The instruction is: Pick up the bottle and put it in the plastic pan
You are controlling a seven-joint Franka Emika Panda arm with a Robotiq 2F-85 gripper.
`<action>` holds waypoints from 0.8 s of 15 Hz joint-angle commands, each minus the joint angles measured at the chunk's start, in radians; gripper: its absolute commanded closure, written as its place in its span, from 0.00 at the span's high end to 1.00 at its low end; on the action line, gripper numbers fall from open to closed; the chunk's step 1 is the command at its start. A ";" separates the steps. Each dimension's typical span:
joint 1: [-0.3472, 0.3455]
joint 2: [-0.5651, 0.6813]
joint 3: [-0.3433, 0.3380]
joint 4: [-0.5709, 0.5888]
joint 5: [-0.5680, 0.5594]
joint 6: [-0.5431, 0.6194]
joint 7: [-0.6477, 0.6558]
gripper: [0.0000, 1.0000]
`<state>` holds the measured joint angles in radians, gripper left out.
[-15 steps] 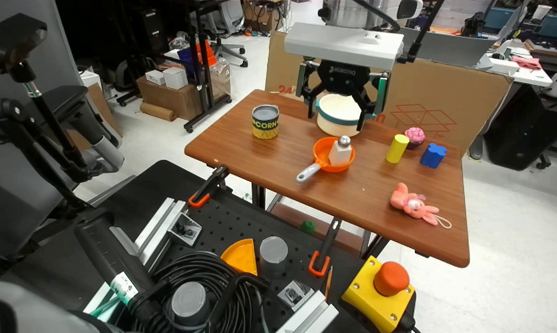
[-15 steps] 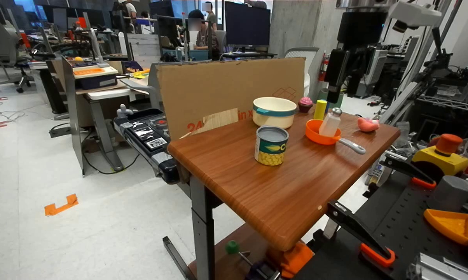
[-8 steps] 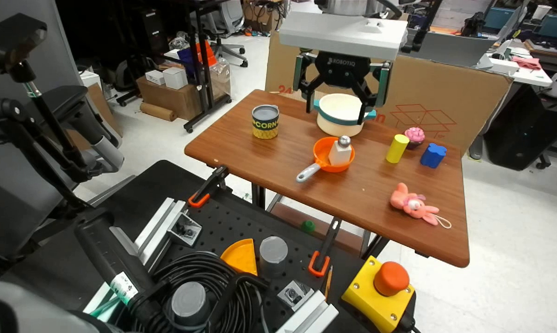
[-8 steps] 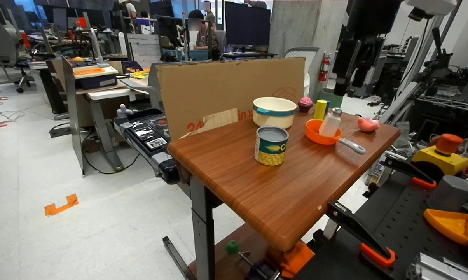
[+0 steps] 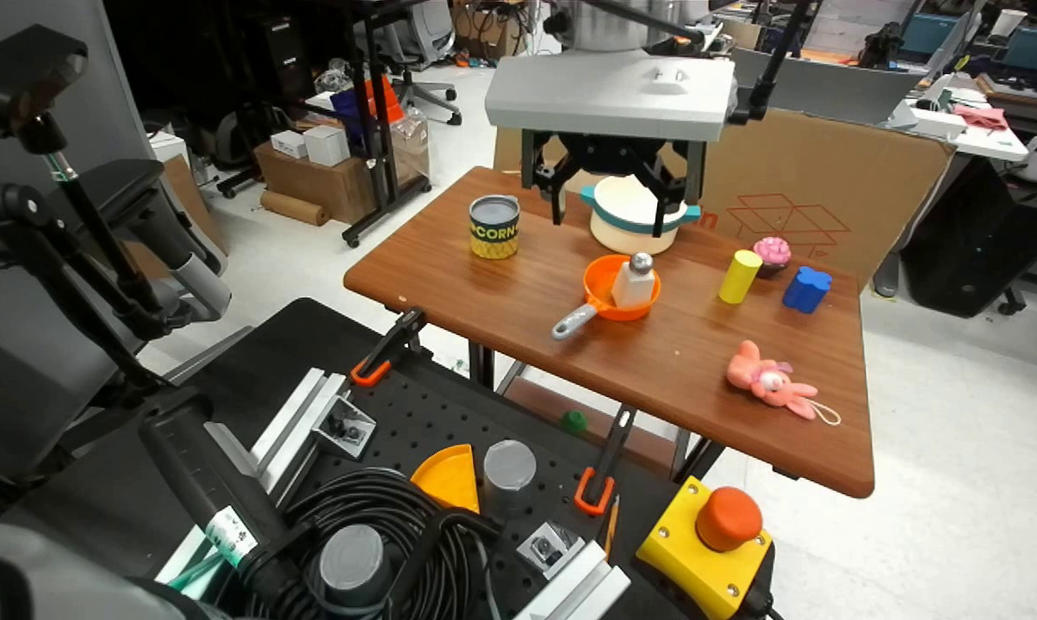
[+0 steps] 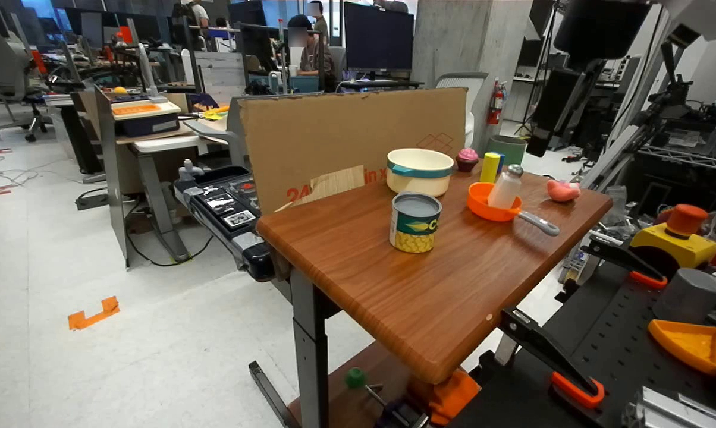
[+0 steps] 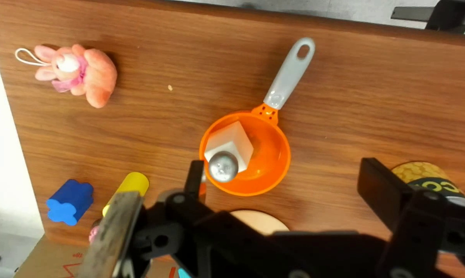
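Observation:
The bottle [image 5: 632, 288] is small and white with a round silver cap. It stands, leaning a little, inside the plastic pan [image 5: 599, 275], which is orange with a grey handle. Both show in an exterior view, the bottle [image 6: 504, 191] and the pan [image 6: 483, 211]. In the wrist view the bottle [image 7: 237, 139] sits against one side of the pan [image 7: 270, 154]. My gripper [image 5: 608, 222] is wide open and empty, raised above the table and apart from the bottle. In the wrist view the gripper's [image 7: 280, 173] fingers stand far apart with bare wood between them.
A white bowl with teal rim [image 5: 630, 226] stands behind the pan. A corn can [image 5: 494, 227] is at one side. A yellow cylinder [image 5: 740, 277], a blue block [image 5: 806, 289], a pink cupcake [image 5: 773, 251] and a pink plush toy [image 5: 768, 379] are at the other. Cardboard [image 6: 346, 131] stands behind the table.
My open gripper has shifted left and tilted in an exterior view, and swung right, away from the bottle, in an exterior view. The bottle and pan have not moved.

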<state>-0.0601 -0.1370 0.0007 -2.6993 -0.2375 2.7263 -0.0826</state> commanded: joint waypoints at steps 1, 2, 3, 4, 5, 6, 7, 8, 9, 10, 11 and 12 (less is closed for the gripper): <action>0.003 -0.033 0.007 -0.034 -0.040 0.019 0.022 1.00; 0.008 -0.028 0.006 -0.019 -0.022 -0.021 0.015 1.00; 0.012 -0.025 0.006 -0.008 -0.008 -0.058 0.008 1.00; 0.018 -0.022 0.003 0.007 0.016 -0.105 -0.005 1.00; 0.020 -0.020 0.002 0.019 0.026 -0.148 -0.008 1.00; 0.020 -0.012 0.002 0.043 0.034 -0.197 -0.006 1.00; 0.021 -0.003 0.002 0.069 0.043 -0.248 -0.004 1.00; 0.022 0.004 0.000 0.094 0.054 -0.290 -0.003 1.00; 0.022 0.008 -0.001 0.113 0.063 -0.320 -0.002 1.00; 0.022 0.011 -0.001 0.132 0.068 -0.346 0.002 1.00; 0.023 0.014 -0.001 0.150 0.071 -0.371 0.003 1.00; 0.023 0.015 -0.001 0.166 0.074 -0.395 0.003 1.00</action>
<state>-0.0512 -0.1428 0.0058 -2.5979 -0.1876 2.4133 -0.0762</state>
